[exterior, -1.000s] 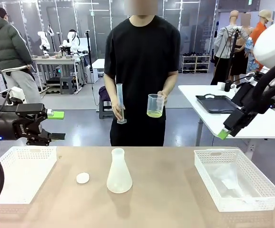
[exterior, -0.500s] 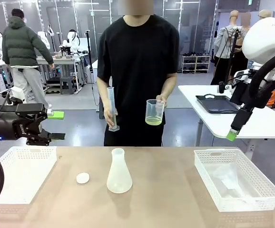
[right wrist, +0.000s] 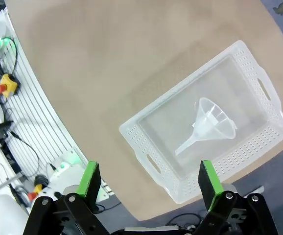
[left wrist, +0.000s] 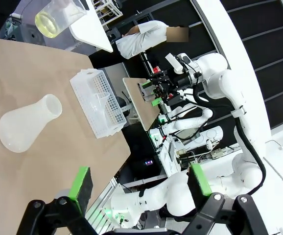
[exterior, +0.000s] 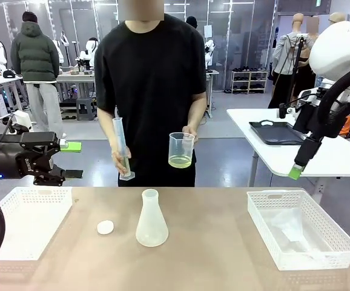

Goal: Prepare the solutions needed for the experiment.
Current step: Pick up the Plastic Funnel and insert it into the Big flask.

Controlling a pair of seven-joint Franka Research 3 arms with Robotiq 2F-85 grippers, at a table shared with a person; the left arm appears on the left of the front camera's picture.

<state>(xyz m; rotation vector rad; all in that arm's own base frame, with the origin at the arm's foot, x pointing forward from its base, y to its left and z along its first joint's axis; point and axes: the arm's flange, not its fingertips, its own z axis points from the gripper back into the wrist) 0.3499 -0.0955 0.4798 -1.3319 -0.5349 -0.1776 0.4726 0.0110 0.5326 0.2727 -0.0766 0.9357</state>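
Note:
The pale yellow-green solution [exterior: 180, 161] lies as a shallow layer in a clear beaker [exterior: 181, 150] that the person holds beyond the table's far edge. The person's other hand holds a tall graduated cylinder [exterior: 122, 148]. In the left wrist view the liquid [left wrist: 47, 22] shows at the top left. An empty conical flask [exterior: 151, 219] stands at mid-table, with a small white stopper [exterior: 105, 227] to its left. My left gripper [exterior: 72, 160] hangs open above the left basket. My right gripper [exterior: 296, 169] hovers open over the right basket, its fingers [right wrist: 89, 179] wide apart.
A white basket [exterior: 23, 197] sits at the table's left. Another white basket [exterior: 257, 209] at the right holds a clear funnel [right wrist: 210, 122]. A black tray [exterior: 277, 132] lies on a side table behind. Another person stands far back at the left.
The person has stepped toward picture left and nearer the table, carrying the cylinder and beaker. My right gripper swung to hang more upright a second ago, and is moving now. The left arm stayed put.

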